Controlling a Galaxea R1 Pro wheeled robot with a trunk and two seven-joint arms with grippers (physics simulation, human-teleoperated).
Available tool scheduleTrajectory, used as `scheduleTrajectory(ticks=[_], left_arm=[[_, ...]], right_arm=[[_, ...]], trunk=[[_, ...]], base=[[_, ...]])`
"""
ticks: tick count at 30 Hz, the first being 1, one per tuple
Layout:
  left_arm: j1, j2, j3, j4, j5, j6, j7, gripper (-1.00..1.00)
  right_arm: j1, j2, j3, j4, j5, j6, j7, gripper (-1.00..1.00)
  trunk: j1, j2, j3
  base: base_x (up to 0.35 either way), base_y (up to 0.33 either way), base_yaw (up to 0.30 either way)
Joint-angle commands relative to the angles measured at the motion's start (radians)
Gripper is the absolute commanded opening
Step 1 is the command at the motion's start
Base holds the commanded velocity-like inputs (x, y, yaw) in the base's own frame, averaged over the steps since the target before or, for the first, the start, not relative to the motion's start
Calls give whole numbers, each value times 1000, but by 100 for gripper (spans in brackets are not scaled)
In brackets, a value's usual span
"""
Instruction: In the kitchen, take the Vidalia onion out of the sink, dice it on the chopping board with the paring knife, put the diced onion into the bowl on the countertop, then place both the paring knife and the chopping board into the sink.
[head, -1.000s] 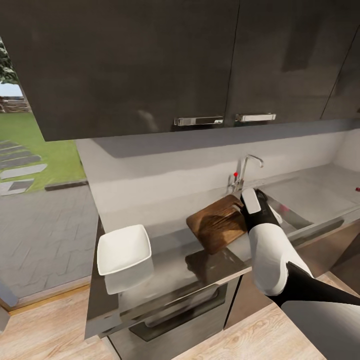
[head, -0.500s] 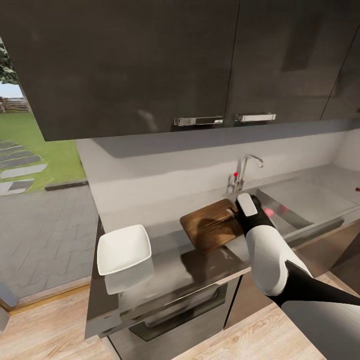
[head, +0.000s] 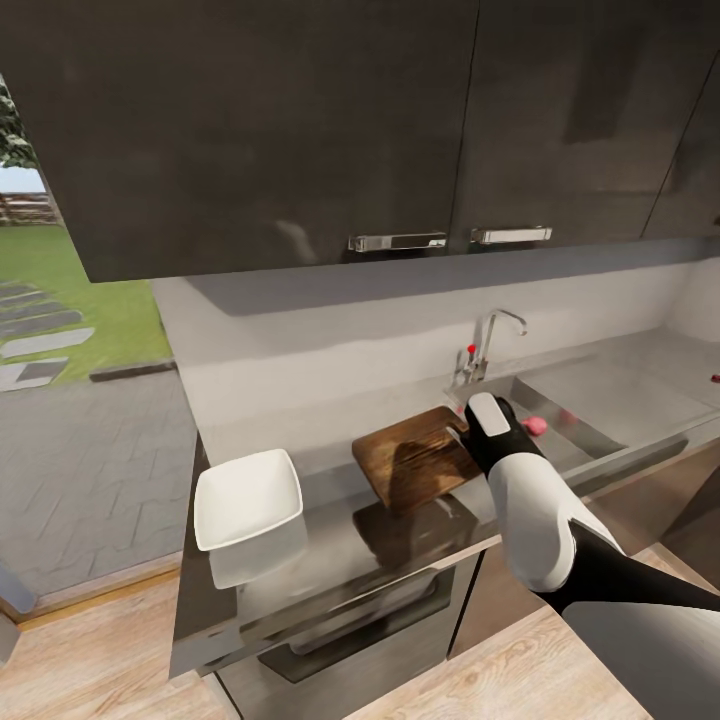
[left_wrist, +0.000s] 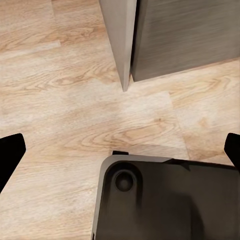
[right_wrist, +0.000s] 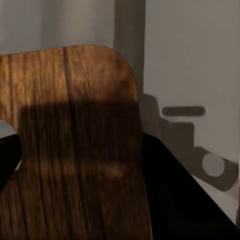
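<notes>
Chopping board (head: 412, 456) in right hand (head: 478, 428), beside sink (head: 585, 405)

The grey bench (head: 330, 560) carries a white bowl (head: 247, 497), well left of the right pincer (head: 470, 425) gripping the chopping board (head: 415, 455).

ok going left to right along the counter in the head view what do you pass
bowl → chopping board → right gripper at the board's right edge → tap → Vidalia onion in the sink

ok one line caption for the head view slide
Right gripper holding the chopping board above the countertop, between bowl and sink.
</notes>
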Motion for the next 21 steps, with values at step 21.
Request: scheduleTrajectory(ticks=[21], left_arm=[[0,1,0,-1,7,-1,-1,100]], right_arm=[[0,1,-4,18,3,4,-12,-100]], trunk=[[1,-2,-13]], base=[[0,0,0]])
